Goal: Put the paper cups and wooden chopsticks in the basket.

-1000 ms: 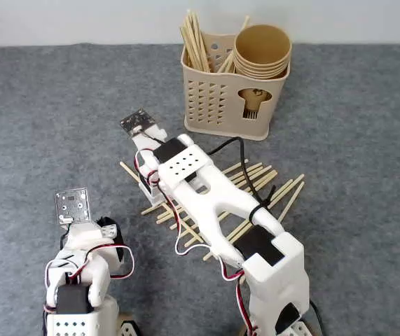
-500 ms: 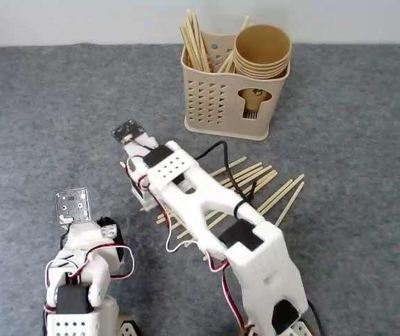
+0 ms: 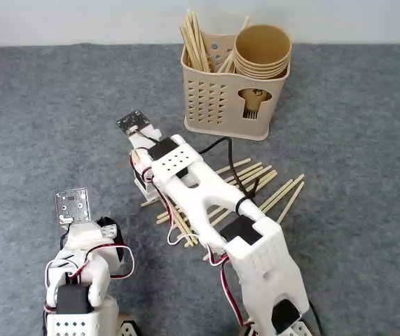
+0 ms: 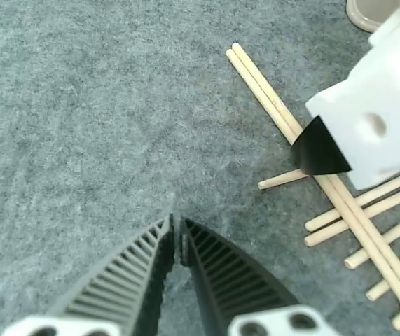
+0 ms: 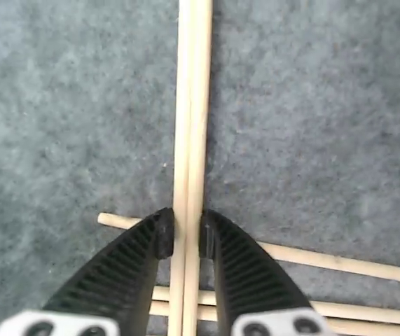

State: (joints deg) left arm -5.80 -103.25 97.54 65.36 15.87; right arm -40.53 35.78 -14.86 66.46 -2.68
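A: Chopsticks pair lay on carpet at pile edge, right gripper fingers pinching it from both sides. Left gripper fingers pressed together, empty.
B: I'd lift level w/ firm squeeze so neither slips. R wrist view gave the pinch; high view gave basket beyond pile, cups inside.

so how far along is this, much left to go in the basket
Done: the paper cups are stacked in the basket, with some chopsticks beside them. In hand: the right gripper clamps a chopstick pair. To go: loose chopsticks on the carpet.
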